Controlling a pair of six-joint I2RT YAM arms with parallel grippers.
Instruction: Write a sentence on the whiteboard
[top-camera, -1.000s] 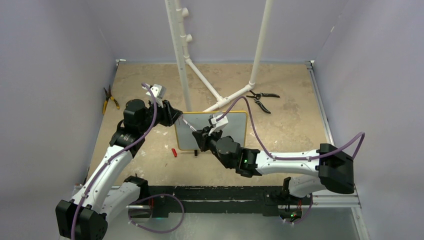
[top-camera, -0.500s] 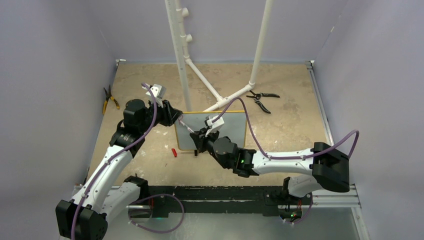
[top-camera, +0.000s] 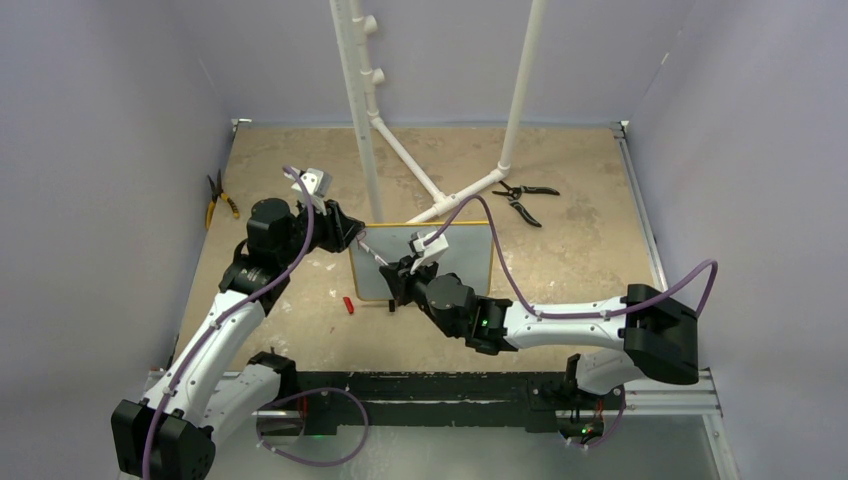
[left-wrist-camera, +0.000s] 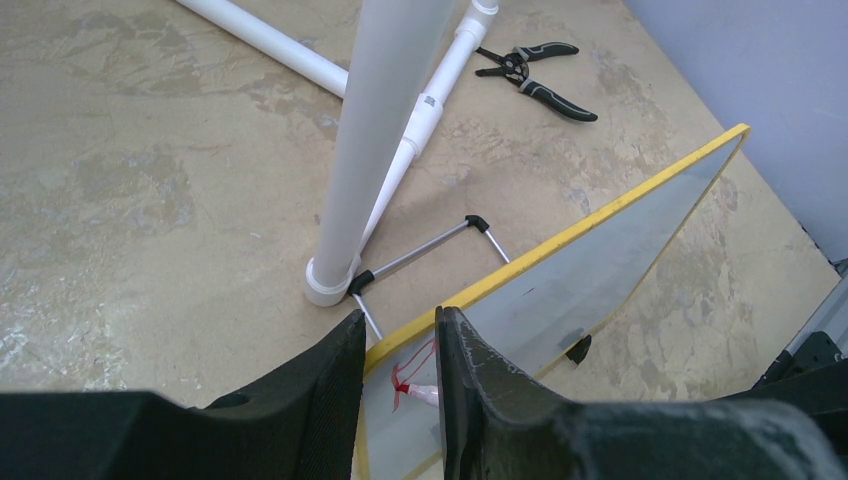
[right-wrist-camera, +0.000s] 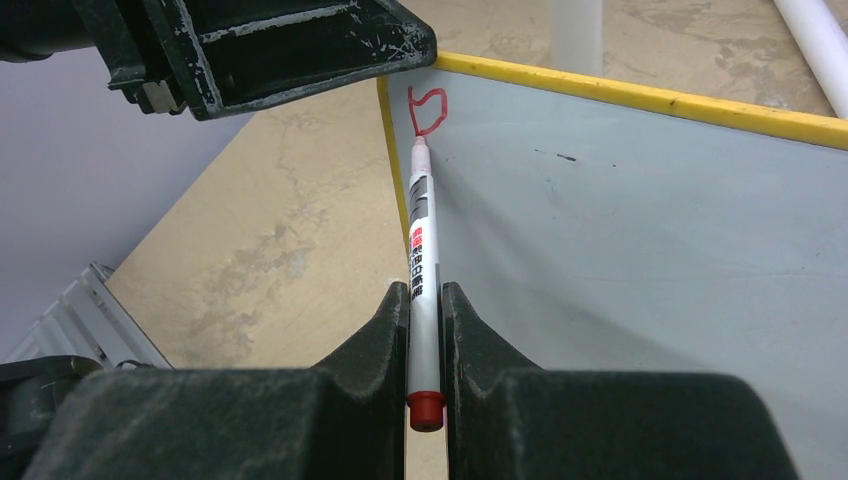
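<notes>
Mottled tan surface (top-camera: 585, 250) holds the yellow-framed whiteboard (top-camera: 466, 252), left hand (left-wrist-camera: 400, 325) pinching its corner. Right hand (right-wrist-camera: 425, 296) pinches a slim marker (right-wrist-camera: 420, 230), tip on the red letter (right-wrist-camera: 427, 112).

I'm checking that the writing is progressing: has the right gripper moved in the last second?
Yes. Measured against the fixed white pipe stand, the right gripper, shut on the marker, has shifted slightly left, toward the left edge of the whiteboard.

From above, the right gripper (top-camera: 396, 270) is covering the whiteboard's (top-camera: 465, 258) lower left; the letter (right-wrist-camera: 427, 110) is looking illegibly small. The left gripper (left-wrist-camera: 400, 318) is just beyond the marker's tip.
</notes>
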